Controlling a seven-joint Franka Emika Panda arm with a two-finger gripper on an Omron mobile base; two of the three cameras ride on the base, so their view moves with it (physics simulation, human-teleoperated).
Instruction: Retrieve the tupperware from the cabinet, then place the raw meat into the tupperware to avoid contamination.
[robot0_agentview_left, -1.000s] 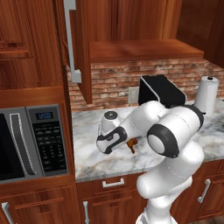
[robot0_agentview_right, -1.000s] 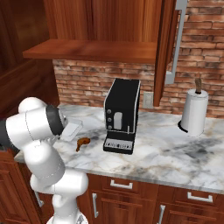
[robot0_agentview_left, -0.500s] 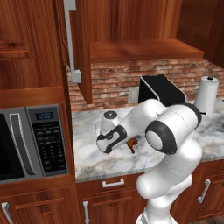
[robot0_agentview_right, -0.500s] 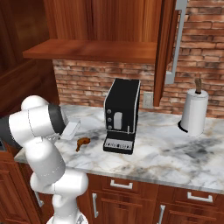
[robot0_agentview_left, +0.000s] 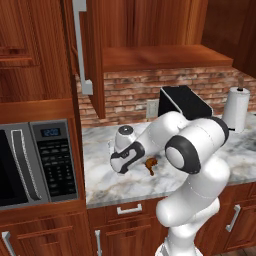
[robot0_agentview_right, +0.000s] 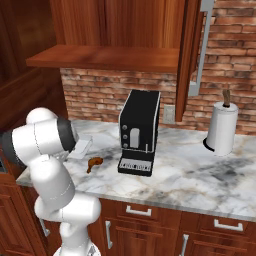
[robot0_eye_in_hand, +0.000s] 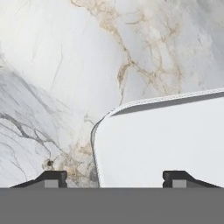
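since a second ago your fingers (robot0_eye_in_hand: 114, 177) have spread, releasing the tupperware (robot0_eye_in_hand: 162, 140) onto the marble desk (robot0_eye_in_hand: 65, 65); the raw meat (robot0_agentview_right: 94, 161) lies just beside it—withdraw carelessly and you could nudge either.

White arm bent forward and low, gripper (robot0_eye_in_hand: 114, 177) pointing down, fingertips (robot0_eye_in_hand: 52, 176) spread wide apart, holding nothing

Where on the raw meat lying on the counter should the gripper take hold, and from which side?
Likely across the thicker, rounded end of the raw meat, coming straight down from above. It lies flat on the marble counter, apart from the white container and left of the coffee machine, so the top is free. The thin end offers less to pinch.
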